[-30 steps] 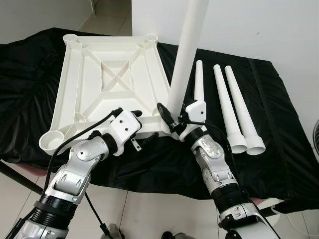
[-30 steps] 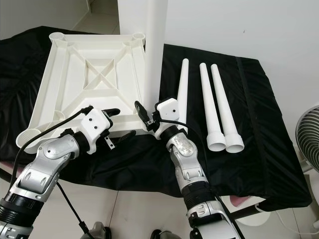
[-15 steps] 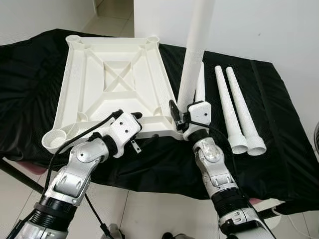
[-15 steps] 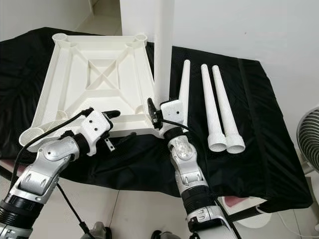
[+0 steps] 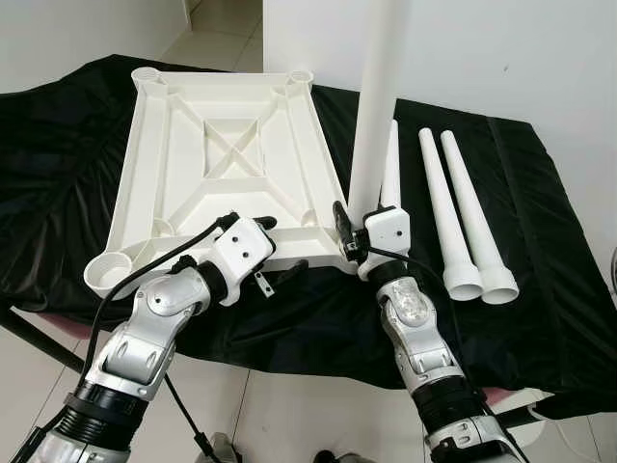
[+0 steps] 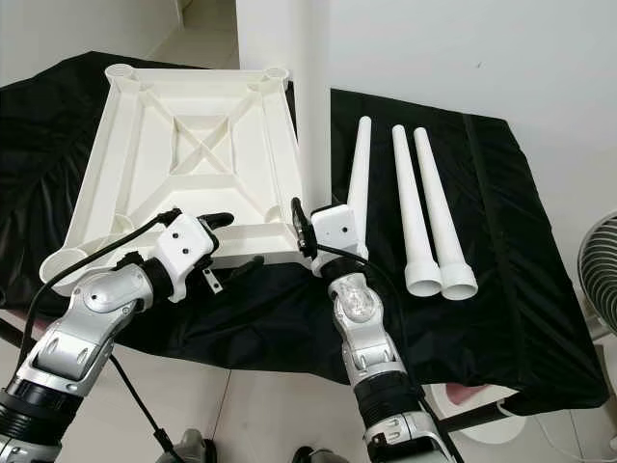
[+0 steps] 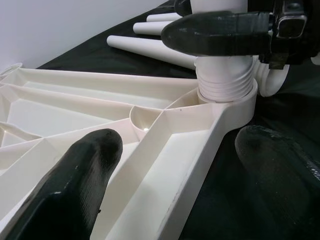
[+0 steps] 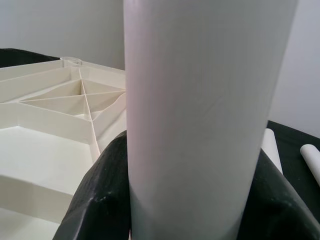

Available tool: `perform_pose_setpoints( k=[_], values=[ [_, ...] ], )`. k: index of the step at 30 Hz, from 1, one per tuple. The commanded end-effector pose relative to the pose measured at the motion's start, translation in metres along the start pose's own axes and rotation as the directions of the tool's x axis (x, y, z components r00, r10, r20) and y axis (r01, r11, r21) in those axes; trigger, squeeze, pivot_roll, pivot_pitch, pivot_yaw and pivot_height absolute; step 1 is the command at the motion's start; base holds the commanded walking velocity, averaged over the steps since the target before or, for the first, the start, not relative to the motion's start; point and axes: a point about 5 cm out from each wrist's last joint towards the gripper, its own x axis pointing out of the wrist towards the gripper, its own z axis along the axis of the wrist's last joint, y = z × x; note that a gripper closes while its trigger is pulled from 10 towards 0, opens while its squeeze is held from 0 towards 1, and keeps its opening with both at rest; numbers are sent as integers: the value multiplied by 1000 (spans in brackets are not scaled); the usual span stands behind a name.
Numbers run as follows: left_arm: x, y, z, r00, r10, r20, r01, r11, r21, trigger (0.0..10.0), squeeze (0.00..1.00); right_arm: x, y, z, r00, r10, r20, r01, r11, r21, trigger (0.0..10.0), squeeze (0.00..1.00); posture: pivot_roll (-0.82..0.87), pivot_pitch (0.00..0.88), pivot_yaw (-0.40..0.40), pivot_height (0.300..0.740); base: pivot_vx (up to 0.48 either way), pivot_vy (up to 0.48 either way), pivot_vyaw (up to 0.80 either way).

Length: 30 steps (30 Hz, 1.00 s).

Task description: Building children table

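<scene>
White leg (image 5: 374, 106) now upright in corner socket of upturned tabletop (image 5: 227, 159).
Right hand (image 5: 359, 236) clamped on leg, straightened since earlier tilt; left hand (image 5: 265, 253) apart, straddling tabletop edge.

White tabletop (image 5: 227, 164) lay upside down; one white leg (image 5: 374, 106) stood upright in its near corner socket; three legs (image 5: 453, 207) lay beside.

No readable text, label, brand, number or sign on anything.
</scene>
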Motion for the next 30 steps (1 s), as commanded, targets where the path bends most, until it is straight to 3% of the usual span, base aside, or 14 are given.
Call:
perform_pose_setpoints(
  k=[1, 9, 17, 24, 26, 30],
  values=[
    [-1, -5, -2, 999, -38, -10, 38, 999, -10, 10000, 0, -16, -4, -25, 992, -22, -121, 25, 999, 23, 10000, 0, 218, 133, -41, 740, 0, 0, 0],
    [-1, -5, -2, 999, -39, -12, 39, 999, -9, 10000, 0, -18, -7, -29, 984, -61, -166, 94, 976, 198, 10000, 0, 218, 134, -41, 740, 0, 0, 0],
    [-1, -5, -2, 999, -37, -11, 37, 999, -10, 10000, 0, -18, -13, -35, 973, -92, -211, 146, 955, 258, 10000, 0, 218, 131, -45, 740, 0, 0, 0],
    [-1, -5, -1, 999, -34, -9, 34, 999, -9, 10000, 0, -23, -13, -41, 966, -82, -245, 150, 950, 275, 10000, 0, 218, 130, -48, 740, 0, 0, 0],
    [0, -5, -1, 999, -34, -9, 34, 999, -10, 10000, 0, -23, -10, -39, 974, -51, -222, 100, 971, 219, 10000, 0, 216, 130, -49, 740, 0, 0, 0],
    [0, -5, -1, 999, -33, -8, 33, 999, -11, 10000, 0, -24, -8, -37, 978, -33, -207, 73, 978, 193, 10000, 0, 215, 129, -50, 740, 0, 0, 0]
  ],
)
